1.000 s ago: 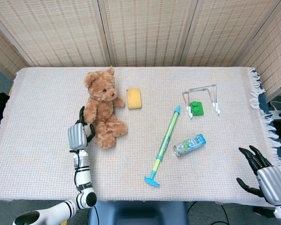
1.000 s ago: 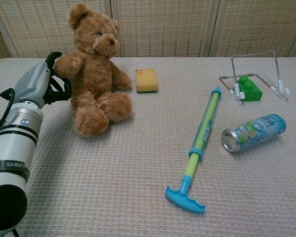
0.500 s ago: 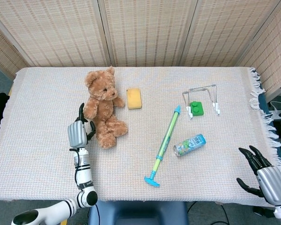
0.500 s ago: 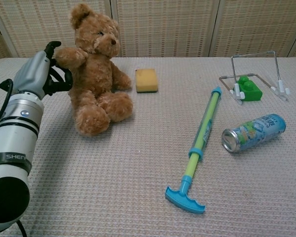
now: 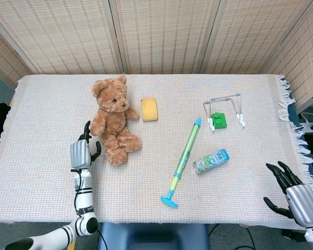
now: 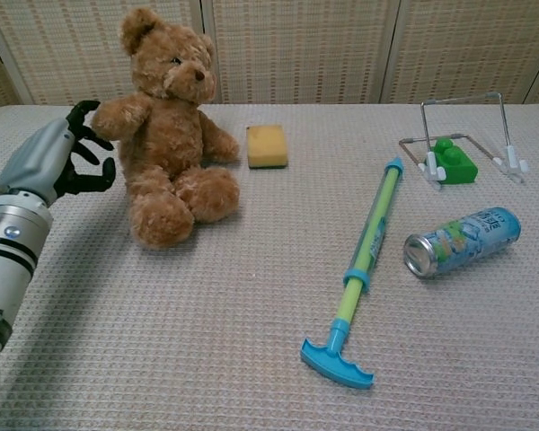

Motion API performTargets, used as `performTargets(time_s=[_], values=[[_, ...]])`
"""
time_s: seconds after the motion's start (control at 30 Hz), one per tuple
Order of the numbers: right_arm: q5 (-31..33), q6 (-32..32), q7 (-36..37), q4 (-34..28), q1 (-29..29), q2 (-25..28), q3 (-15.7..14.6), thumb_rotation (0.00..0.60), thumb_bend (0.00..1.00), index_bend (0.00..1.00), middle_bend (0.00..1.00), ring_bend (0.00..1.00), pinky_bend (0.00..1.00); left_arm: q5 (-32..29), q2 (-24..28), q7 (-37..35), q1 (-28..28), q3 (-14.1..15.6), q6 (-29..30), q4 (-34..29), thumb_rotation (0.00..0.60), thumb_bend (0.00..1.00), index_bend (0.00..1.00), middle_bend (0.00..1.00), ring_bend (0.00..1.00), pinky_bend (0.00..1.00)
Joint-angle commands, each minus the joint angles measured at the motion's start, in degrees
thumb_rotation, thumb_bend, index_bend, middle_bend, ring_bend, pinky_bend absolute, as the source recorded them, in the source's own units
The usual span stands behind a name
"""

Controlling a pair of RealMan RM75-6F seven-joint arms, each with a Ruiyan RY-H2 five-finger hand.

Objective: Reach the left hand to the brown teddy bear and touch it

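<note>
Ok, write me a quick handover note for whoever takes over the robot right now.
Left hand: holds nothing, fingers spread, just beside the teddy bear; its fingertips sit right at the bear's near paw, but contact cannot be confirmed from either view.
Right hand: open and idle at the table's near right corner, away from everything.
The bear sits upright at the left of the table, next to the yellow sponge.
Done: the reach to the bear.
Left: draw the left hand fully away from the bear.
</note>
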Motion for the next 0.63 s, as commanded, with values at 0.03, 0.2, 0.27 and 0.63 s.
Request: performTargets(time_s=[0.03, 0.2, 0.27, 0.63], values=[[-0.05, -0.22, -0.37, -0.11, 0.11, -0.08, -0.05, 0.6, 0.15, 0.0, 0.11, 0.0, 0.25, 4.12, 8.29, 0.8, 4.41, 5.42, 0.53, -7.1, 0.6, 0.48, 0.0, 0.11, 0.17, 0.47], [-0.09, -0.47, -1.21, -0.08, 0.1, -0.43, -0.14, 0.6, 0.15, 0.0, 0.11, 0.0, 0.25, 7.59, 22.59, 4.02, 10.29, 13.98, -1.46, -19.36, 0.6, 0.47, 0.0, 0.0, 0.07, 0.41], [0.14, -0.49, -1.69, -0.07, 0.09, -0.73, 0.03, 0.6, 0.15, 0.0, 0.11, 0.0, 0.25, 9.2, 27.15, 3.29, 12.44, 17.36, -1.85, -22.88, 0.6, 0.47, 0.0, 0.0, 0.07, 0.41], [1.55, -2.88, -5.65, -0.51, 0.4, -1.5, -0.01, 0.6, 0.15, 0.0, 0.11, 0.0, 0.25, 19.22, 37.79, 3.09, 16.3, 26.85, -1.67, -30.07, 0.6, 0.47, 0.03, 0.06, 0.11, 0.41]])
